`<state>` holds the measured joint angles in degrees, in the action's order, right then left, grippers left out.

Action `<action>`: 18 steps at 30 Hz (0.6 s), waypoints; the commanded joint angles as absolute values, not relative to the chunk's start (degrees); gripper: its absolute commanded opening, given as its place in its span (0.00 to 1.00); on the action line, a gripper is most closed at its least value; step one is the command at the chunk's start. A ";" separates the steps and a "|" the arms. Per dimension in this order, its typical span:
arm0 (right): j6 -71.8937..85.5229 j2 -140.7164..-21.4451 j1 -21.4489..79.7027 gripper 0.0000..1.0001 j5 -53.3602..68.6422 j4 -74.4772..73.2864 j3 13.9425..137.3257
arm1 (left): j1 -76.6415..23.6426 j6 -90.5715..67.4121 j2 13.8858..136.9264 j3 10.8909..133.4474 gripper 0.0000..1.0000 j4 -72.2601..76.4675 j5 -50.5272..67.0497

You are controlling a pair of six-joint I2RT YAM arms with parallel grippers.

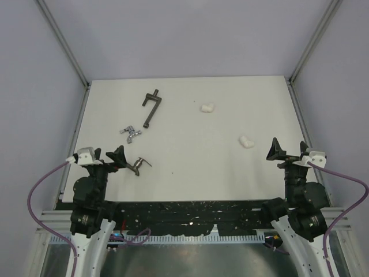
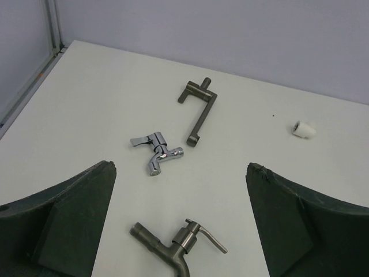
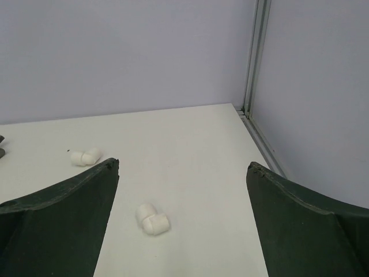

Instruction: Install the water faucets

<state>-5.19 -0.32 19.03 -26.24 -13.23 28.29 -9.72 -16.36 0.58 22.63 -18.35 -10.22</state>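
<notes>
On the table (image 1: 190, 179), as I viewed it from above, the near faucet (image 1: 140, 165) lay just right of my left gripper (image 1: 109, 156), the far faucet (image 1: 131, 134) behind it, and the T-handled bar (image 1: 151, 108) behind that again. The rear elbow fitting (image 1: 207, 108) lay right of the bar, and the front elbow fitting (image 1: 247, 142) nearer me, left of my right gripper (image 1: 288, 151).

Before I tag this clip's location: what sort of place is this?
Likely a robot test bench: white table inside plain framed walls, silver faucet and white elbow fitting lying loose.
</notes>
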 commanded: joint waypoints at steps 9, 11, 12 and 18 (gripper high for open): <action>4.19 -10.19 19.16 0.95 -10.99 -21.26 36.65 | -9.49 -22.58 -2.74 30.40 1.00 -30.13 -14.94; 7.62 -13.00 19.16 0.96 -9.76 -22.93 37.44 | -9.49 -23.20 1.64 32.68 1.00 -32.51 -12.93; 8.69 -15.01 19.25 0.95 -8.19 -23.72 38.05 | -9.41 -23.20 5.06 33.74 1.00 -33.82 -11.09; 10.28 -22.41 19.16 0.95 -0.88 -25.66 40.95 | -9.40 -22.67 23.70 43.14 1.00 -46.91 -3.95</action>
